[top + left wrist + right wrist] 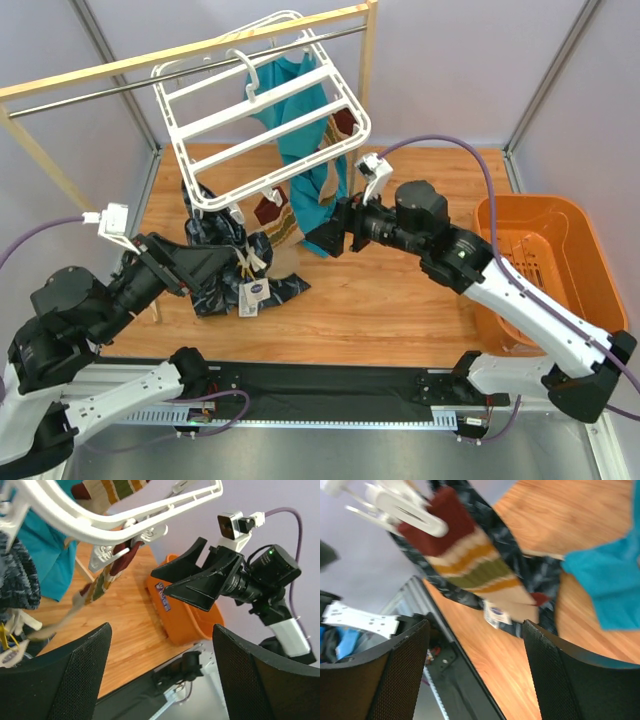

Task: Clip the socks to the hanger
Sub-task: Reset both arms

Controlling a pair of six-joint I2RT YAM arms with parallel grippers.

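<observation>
1. Worktop (400, 300): wood-grain board; my two arms are based along its 6 o'clock edge.
2. Wooden rack (150, 58) with metal rail (120, 92): stands across the worktop's 10 to 12 o'clock side.
3. Hanger (172, 135): white frame with crossbars, hooked on the rail and tilted, at 11 o'clock over the worktop.
4. Orange basket (535, 203): at the worktop's 3 o'clock edge, well apart from the hanger.
5. Teal cloth (305, 135): draped through the hanger and hanging past its 5 o'clock corner.
6. Dark navy cloth (215, 290): hangs below the hanger's 7 o'clock corner, and its lower end lies heaped on the worktop.
7. Left tool (160, 675): jaws spread wide, nothing between them. It sits at 7 o'clock from the hanger, beside the navy cloth, and points level to the right, toward the right tool.
8. Right tool (475, 675): jaws likewise apart and empty, at 4 o'clock from the hanger, near the teal cloth.
9. Striped sock (470, 565): cream with maroon cuff and orange and olive bands. It dangles from the hanger's 6 o'clock rim, between my two tools and to the right of the navy cloth.
10. Clip (415, 515): white, closed on the sock's maroon cuff.
</observation>
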